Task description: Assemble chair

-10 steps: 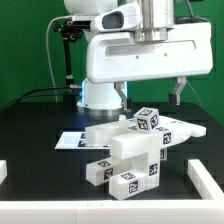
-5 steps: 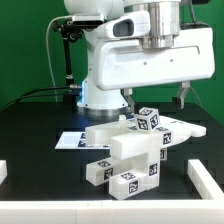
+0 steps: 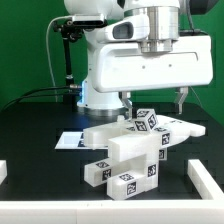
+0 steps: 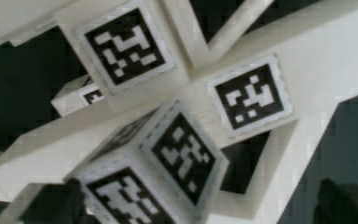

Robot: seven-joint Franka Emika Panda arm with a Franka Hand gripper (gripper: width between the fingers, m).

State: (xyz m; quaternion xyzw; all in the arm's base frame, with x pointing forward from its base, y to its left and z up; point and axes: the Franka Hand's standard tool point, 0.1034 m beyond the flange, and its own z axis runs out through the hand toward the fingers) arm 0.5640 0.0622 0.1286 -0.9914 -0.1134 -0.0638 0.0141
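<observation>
Chair (image 3: 125, 150), item one: white slotted panels, posts and bars. Where do you log it?

— Centre of the black table (image 3: 35, 120), as a leaning pile with some parts seemingly joined. The marker board (image 3: 68, 141) lies flat at ten o'clock from it, partly tucked behind.

— Item two, the gripper (image 3: 154, 100)?

— Hanging directly above the pile at twelve o'clock. The fingers (image 3: 127, 100) are spread wide and hold nothing. One sits at eleven and one at one o'clock from the tagged post end (image 3: 148, 121).

— Touching it?

— Not that I can see. The left tip stands level with the top face, close beside it.

— Reason for the wide spread?

— My reading is that the fingers need room to pass either side of the post before closing on it.

— And the post's position?

— It sticks up tilted at the top of the pile, so it is the easiest part to reach. Its tags face outward, presumably so the cameras can read them.

— Wrist view?

— Tag faces (image 4: 149, 160) and crossing white bars, very close. The fingertips are visible, blurred, at its bottom corners.
</observation>
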